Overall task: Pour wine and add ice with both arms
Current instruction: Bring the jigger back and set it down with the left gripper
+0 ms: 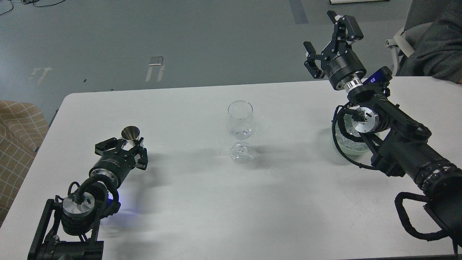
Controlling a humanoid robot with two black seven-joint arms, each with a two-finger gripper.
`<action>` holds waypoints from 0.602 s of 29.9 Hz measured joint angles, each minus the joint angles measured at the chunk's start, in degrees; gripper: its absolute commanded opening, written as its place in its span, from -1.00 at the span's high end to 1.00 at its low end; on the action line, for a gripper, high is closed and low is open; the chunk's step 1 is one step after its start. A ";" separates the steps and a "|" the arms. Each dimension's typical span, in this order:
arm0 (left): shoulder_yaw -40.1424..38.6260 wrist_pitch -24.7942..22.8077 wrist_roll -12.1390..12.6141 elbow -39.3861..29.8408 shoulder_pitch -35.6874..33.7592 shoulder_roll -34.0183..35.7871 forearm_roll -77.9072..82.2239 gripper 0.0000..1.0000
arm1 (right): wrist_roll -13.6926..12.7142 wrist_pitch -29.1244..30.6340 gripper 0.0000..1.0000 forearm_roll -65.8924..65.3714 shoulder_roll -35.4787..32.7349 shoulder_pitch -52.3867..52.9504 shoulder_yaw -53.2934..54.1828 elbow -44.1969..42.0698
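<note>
Ice (355, 142) lies heaped as small clear cubes in a pale green bowl (352, 151) on the right side of the white table (202, 202), mostly hidden behind my right arm (400, 148).

My left gripper (127, 146) is closed around the narrow waist of a small steel jigger (131, 134), its black fingers (105, 144) pressed in from either side. The jigger stands nearly upright in that grip, open cone facing up, low over the left part of the table; I cannot tell whether its base touches the surface. Behind the gripper, my left arm (86, 202) runs back toward the lower left corner, with a silver joint cap and a black cable loop showing.

My right gripper (328, 36) is raised high, beyond the far table edge in this view, with its two fingers spread wide apart and nothing between them. It points up and away from me. Below it my right arm descends across the bowl, its silver joint cap sitting in front of the bowl's rim.

Between the two arms, near the table's middle, a clear wineglass (240, 124) stands upright, well apart from both grippers. Its bowl looks almost empty, with only a faint glint near the bottom that I cannot identify. A few wet spots or small clear bits (276, 171) lie on the table just to the right of the glass's foot.

At the left edge a tan checked cloth (18, 133) shows beside the table, and a grey floor (180, 43) lies beyond.
</note>
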 measured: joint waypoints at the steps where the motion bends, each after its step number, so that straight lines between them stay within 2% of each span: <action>1: 0.01 0.03 -0.03 0.03 0.00 0.00 0.00 0.18 | 0.00 0.00 -1.00 0.00 0.00 -0.01 0.00 0.00; 8: 0.11 0.18 -0.11 0.07 0.00 0.00 0.11 0.05 | -0.02 0.00 -1.00 0.00 0.01 -0.13 -0.01 0.03; 10: 0.11 0.22 -0.11 0.08 0.00 0.00 0.13 -0.17 | -0.02 0.00 -1.00 0.00 0.01 -0.17 -0.01 0.05; 11: 0.11 0.24 -0.11 0.07 0.00 -0.01 0.13 -0.17 | -0.02 0.00 -1.00 0.00 0.01 -0.17 -0.01 0.07; 12: 0.12 0.24 -0.11 0.08 0.00 0.00 0.13 -0.39 | -0.02 0.00 -1.00 0.00 0.01 -0.17 -0.01 0.08; 13: 0.12 0.24 -0.11 0.08 0.00 0.00 0.13 -0.71 | -0.02 0.00 -1.00 0.00 0.01 -0.17 -0.01 0.09; 14: 0.12 0.27 -0.10 0.08 0.00 0.00 0.13 -0.84 | -0.02 0.00 -1.00 0.00 0.01 -0.17 -0.01 0.09; 15: 0.12 0.30 0.00 0.08 0.01 0.00 0.13 -0.91 | -0.02 0.00 -1.00 0.00 0.01 -0.17 0.00 0.09; 18: 0.12 0.30 0.44 0.08 0.08 0.00 0.13 -0.94 | -0.02 0.00 -1.00 0.00 0.01 -0.17 0.03 0.09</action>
